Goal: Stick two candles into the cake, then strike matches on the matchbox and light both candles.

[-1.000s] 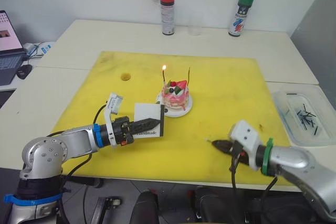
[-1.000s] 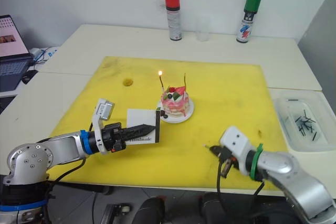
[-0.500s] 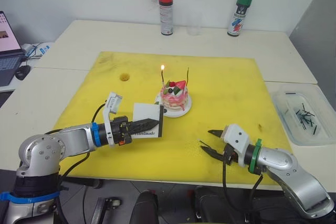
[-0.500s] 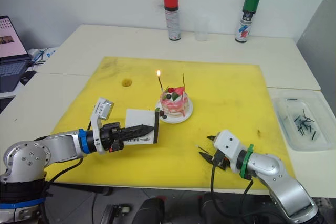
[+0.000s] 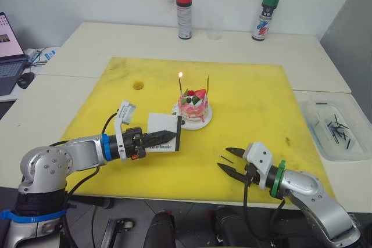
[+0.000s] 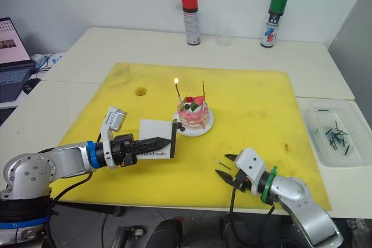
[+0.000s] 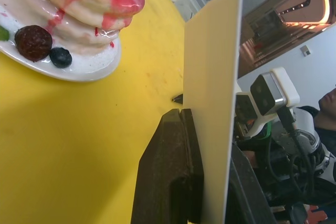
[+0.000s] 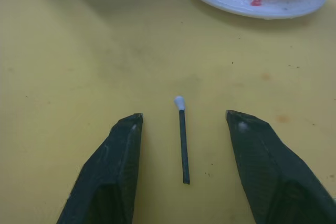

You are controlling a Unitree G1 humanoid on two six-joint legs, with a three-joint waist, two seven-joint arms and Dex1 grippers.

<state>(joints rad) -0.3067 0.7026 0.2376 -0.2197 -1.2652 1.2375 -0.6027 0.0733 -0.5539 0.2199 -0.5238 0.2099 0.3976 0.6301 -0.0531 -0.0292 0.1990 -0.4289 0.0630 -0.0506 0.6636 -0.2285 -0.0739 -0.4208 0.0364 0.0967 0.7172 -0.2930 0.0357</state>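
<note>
The right gripper (image 8: 184, 124) has its fingers wide open around a match (image 8: 181, 139) lying on the yellow mat (image 5: 250, 94). A crooked pinch could flick it away. The left gripper (image 5: 165, 137) squeezes the matchbox (image 5: 163, 132) near the cake (image 5: 193, 104).

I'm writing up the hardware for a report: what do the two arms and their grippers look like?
Both arms are silver-grey metal with rounded joints and loose black cables. The left arm has a blue ring before its black left gripper, plus a small white camera block. The right arm has a green ring, a white housing, and a black pointed-fingered right gripper.
</note>
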